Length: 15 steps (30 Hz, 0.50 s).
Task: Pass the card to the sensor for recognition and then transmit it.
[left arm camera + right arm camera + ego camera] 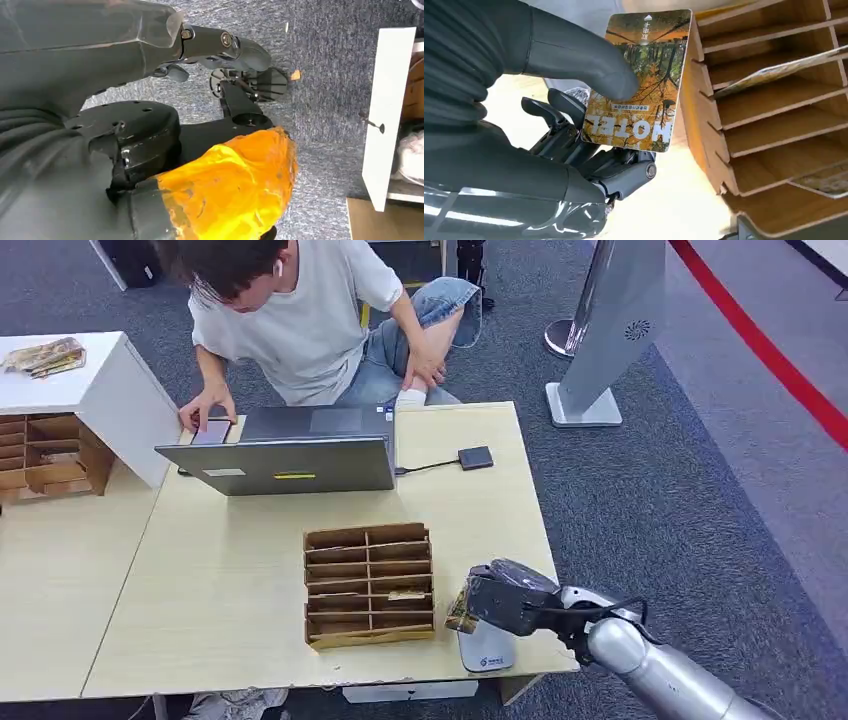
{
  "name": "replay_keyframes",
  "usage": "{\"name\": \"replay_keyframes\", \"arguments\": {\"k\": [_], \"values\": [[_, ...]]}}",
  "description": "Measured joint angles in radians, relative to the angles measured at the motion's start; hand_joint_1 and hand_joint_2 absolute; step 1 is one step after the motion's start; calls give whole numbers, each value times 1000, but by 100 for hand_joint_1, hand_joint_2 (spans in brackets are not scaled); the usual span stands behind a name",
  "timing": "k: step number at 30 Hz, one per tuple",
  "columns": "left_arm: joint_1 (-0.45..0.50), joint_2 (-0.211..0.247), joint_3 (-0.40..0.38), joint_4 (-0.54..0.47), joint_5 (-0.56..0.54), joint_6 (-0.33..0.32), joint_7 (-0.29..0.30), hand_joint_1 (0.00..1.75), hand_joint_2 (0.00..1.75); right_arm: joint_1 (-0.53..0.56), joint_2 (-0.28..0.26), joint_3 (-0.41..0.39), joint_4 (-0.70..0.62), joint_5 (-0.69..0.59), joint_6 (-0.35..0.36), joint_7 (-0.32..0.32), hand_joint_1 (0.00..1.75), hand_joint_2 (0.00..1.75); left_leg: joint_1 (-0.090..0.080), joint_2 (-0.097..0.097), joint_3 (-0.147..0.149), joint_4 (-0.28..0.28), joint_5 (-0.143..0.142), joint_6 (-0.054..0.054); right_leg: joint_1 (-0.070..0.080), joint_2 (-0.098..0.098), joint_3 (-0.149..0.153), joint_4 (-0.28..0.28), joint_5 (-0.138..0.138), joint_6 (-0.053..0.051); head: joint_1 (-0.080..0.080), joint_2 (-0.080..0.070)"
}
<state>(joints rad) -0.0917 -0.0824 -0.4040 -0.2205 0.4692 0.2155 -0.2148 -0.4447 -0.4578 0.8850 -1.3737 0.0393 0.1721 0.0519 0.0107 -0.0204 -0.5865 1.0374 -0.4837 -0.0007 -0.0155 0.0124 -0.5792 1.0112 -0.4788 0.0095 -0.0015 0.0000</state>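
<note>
We hold the hotel key card (636,85) pinched under the thumb of our right hand (505,600), just beside the wooden slotted rack (369,583) and over the white sensor pad (487,649); recognition seems underway, handing over remains. Left hand (150,75): open and empty

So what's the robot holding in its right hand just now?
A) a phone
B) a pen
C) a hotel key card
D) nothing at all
C: in the right wrist view the right hand pinches a card printed with "HOTEL" and an autumn-tree picture, right beside the wooden slotted organizer.
</note>
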Motion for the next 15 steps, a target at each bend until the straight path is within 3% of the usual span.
{"name": "replay_keyframes", "arguments": {"k": [15], "values": [[-14,-10,0,0,9,13,23,0,0,-2,27,14,37,53,-19,25,175,175,0,0,0,0,0,0,0,0,0,0,0,0,0,0]]}}
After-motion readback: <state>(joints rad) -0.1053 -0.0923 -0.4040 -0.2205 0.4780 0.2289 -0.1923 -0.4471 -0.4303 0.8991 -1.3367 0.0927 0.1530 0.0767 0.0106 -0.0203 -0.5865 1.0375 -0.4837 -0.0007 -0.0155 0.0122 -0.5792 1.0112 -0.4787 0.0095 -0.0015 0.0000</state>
